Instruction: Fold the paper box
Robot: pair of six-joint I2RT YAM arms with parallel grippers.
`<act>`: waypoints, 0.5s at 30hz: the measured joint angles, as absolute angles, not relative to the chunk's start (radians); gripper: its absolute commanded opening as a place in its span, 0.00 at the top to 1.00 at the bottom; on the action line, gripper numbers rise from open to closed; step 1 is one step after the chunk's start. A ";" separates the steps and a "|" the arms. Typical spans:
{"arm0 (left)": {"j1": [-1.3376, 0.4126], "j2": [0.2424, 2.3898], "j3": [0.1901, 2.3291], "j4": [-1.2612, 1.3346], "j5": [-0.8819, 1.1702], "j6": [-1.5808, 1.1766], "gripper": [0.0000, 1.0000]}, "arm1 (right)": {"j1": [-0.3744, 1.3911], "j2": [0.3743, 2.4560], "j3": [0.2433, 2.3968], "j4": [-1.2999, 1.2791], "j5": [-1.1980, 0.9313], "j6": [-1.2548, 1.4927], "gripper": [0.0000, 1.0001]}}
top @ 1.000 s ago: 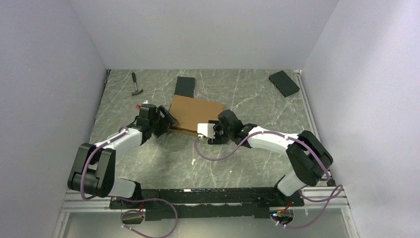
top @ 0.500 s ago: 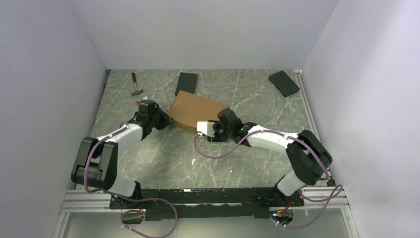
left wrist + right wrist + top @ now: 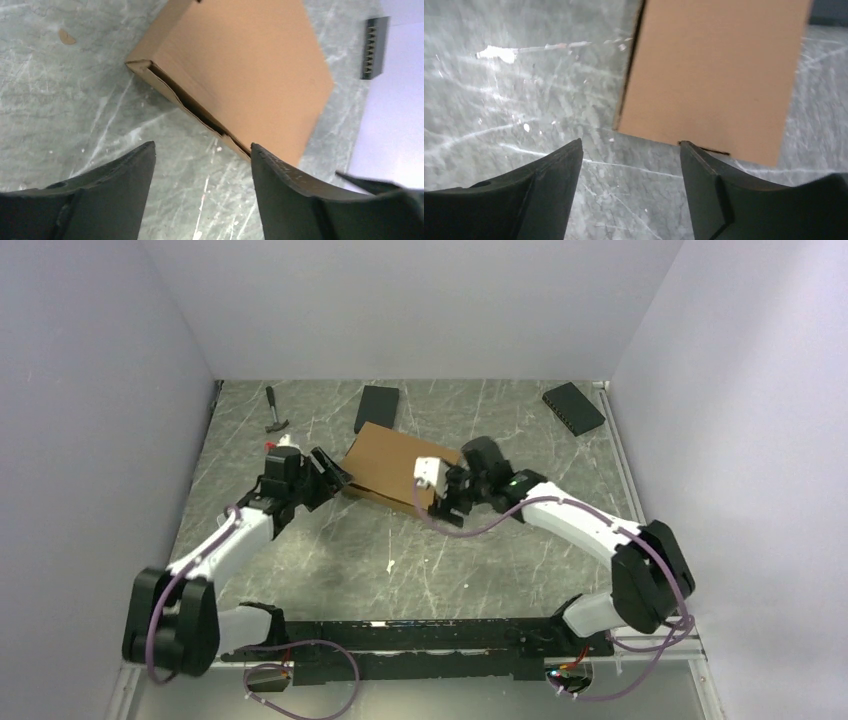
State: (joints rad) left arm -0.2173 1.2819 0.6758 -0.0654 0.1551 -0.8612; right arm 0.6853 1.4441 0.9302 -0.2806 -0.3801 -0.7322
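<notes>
From above, the box (image 3: 395,465) lay closed and flat on the table (image 3: 480,560), turned askew. My left pincer (image 3: 325,472) sat just beside the box's left corner. My right pincer (image 3: 447,503) sat at the box's near right corner. A black slab (image 3: 376,408) lay just behind the box, a hammer (image 3: 274,412) behind and to its left, and a ridged black piece (image 3: 574,407) well apart to its right

Through my left wrist, my fingers (image 3: 115,175) stood wide apart with nothing between them. The box lay beyond them, untouched. Its side edge faced me, with a dark gap showing along the seam. The ridged black piece showed past the box's far corner

Through my right wrist, my fingers (image 3: 544,180) were likewise spread and empty. The box's near edge lay just past the right fingertip, and I could not tell whether they touched. A white scrap (image 3: 496,52) lay left of the box
</notes>
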 measured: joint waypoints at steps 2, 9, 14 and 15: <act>-0.217 1.179 0.643 -0.072 0.157 -0.849 0.15 | 0.615 1.408 0.955 -0.288 -0.462 -0.663 0.15; -0.216 1.053 0.487 0.014 0.236 -0.895 0.13 | 0.362 1.478 1.038 -0.173 -0.629 -0.310 0.09; -0.216 1.107 0.418 0.097 0.315 -0.985 0.12 | 0.235 1.760 1.237 -0.109 -0.721 -0.079 0.11; -0.216 1.117 0.412 0.118 0.327 -0.996 0.12 | 0.221 1.806 1.269 -0.106 -0.727 -0.054 0.11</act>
State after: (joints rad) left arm -0.2161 1.1168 0.4122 0.1184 0.3271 -0.9958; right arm 0.2211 1.8065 1.2694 -0.1059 -0.7269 -0.0540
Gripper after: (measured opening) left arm 0.870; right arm 0.903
